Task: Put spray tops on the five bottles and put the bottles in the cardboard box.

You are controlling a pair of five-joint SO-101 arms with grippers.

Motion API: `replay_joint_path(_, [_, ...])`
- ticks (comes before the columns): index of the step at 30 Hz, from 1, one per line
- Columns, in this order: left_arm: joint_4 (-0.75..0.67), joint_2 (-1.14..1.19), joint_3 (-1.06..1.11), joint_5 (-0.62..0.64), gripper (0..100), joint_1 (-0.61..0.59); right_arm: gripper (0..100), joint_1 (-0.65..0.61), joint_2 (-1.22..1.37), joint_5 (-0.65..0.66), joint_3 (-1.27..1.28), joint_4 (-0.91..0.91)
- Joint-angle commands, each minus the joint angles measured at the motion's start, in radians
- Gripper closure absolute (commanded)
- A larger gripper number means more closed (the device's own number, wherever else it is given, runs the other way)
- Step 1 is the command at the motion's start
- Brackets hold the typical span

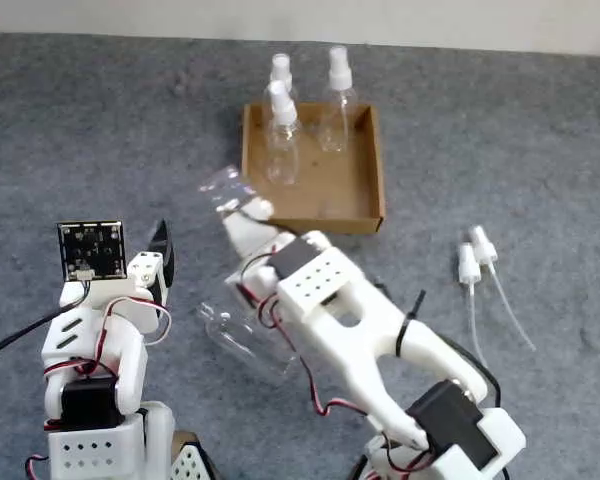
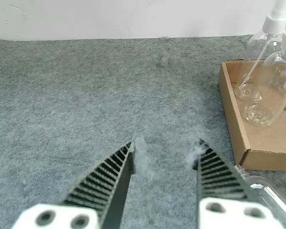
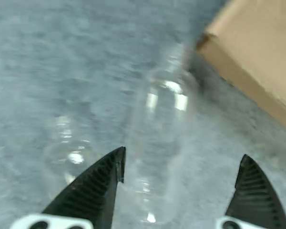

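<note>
Counting against the five required, you have three bottles finished and two outstanding.

Item: shallow brown cardboard box [image 1: 330, 224], on the grey carpeted table [image 1: 90, 130], toward its far side. Contents: three clear plastic bottles fitted with white spray tops, all upright: left capped bottle [image 1: 282, 140], right capped bottle [image 1: 337, 100], rear capped bottle [image 1: 280, 72] (whether this last stands inside the rim or just beyond it, you cannot tell from above).

Item: two loose white spray tops with thin dip tubes, the nearer spray top [image 1: 468, 264] and the farther spray top [image 1: 483, 244]. They lie side by side on the carpet, well to the right of the box.

Item: first topless clear bottle [image 1: 223, 188], lying on its side just off the box's front-left corner. In the right wrist view its long axis [image 3: 162, 143] runs away from the claw toward that corner. The narrower end, probably the neck, points at the box and the base faces the arm.

Item: second topless clear bottle [image 1: 238, 340], on its side nearer the arms, partly under the right arm.

Right gripper [image 3: 183, 156]: claw spread wide, one jaw on either side of the first topless bottle, neither seen touching it.

Left gripper [image 2: 165, 143]: claw spread, nothing between the jaws, over carpet left of the box.

Left to do, by your count: two cappings, two placings.
</note>
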Motion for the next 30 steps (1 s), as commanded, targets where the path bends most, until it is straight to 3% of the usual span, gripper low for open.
replay_joint_path(1, [-0.021, 0.004, -0.005, -0.008, 85, -0.010, 70.3, 0.077, -0.099, 0.000, -0.016, 0.131])
replay_joint_path(4, [-0.021, 0.004, -0.005, -0.008, 85, -0.010, 70.3, 0.122, -0.225, 0.064, -0.094, 0.358])
replay_joint_path(7, [-0.021, 0.004, -0.005, -0.008, 85, -0.010, 70.3, 0.306, -0.321, 0.193, -0.160, 0.547])
replay_joint_path(11, [-0.021, 0.004, -0.005, -0.008, 85, -0.010, 70.0, 0.702, -0.317, 0.407, -0.197, 0.521])
replay_joint_path(14, [-0.021, 0.004, -0.005, -0.008, 85, -0.010, 70.0, 0.854, -0.209, 0.535, -0.197, 0.424])
replay_joint_path(20, [-0.021, 0.004, -0.005, -0.008, 85, -0.010, 69.9, 0.937, 0.053, 0.560, -0.265, 0.237])
replay_joint_path(30, [-0.021, 0.004, -0.004, -0.008, 85, -0.010, 69.9, 0.966, 0.476, 0.562, -0.516, 0.214])
